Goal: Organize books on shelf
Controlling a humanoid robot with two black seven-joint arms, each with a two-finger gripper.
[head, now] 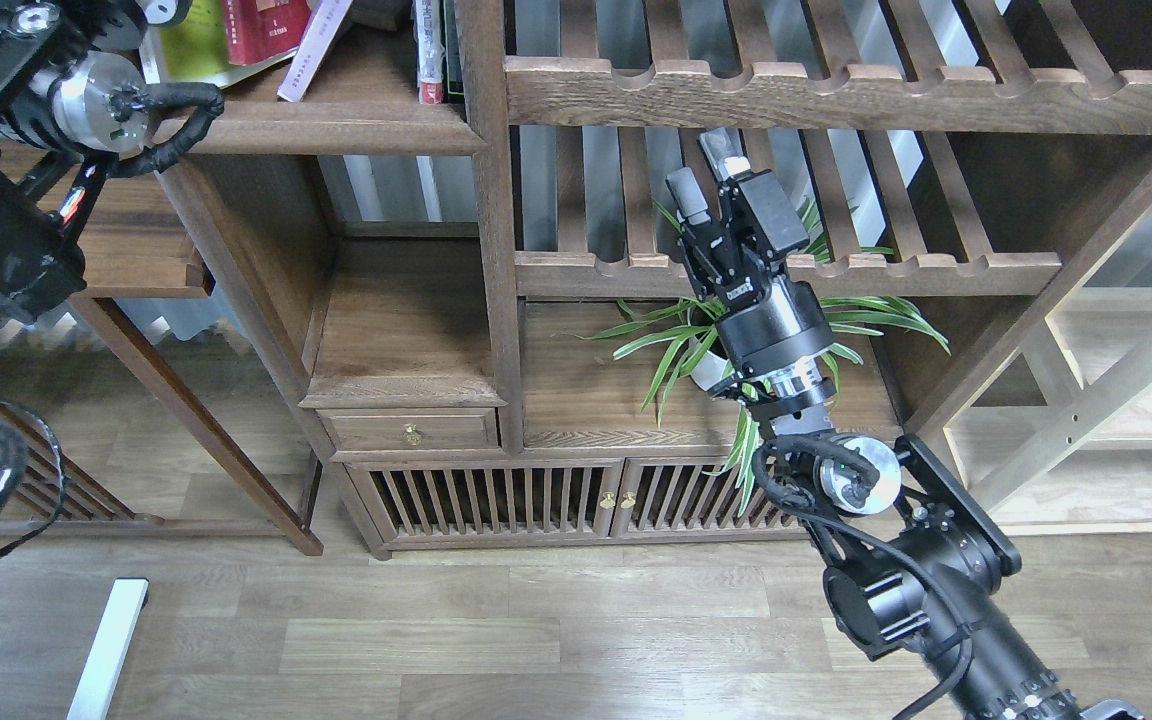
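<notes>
In the head view, the three thin paperback books [256, 35], yellow-green, dark red and lilac, lean askew on the dark-brown wooden shelf [336, 125]. The left gripper is out of view up there. The right gripper [711, 180], well right of the shelf, hangs parted and empty; I judge it should steady the leaning covers upright.

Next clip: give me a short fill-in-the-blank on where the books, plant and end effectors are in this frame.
1. The books lie on the shelf at the upper ____ of the view.
2. The right end effector holds ____.
3. The plant has long ____ leaves.
4. Below the small drawer are slatted cabinet ____.

Missing words: left; nothing; green; doors
</notes>
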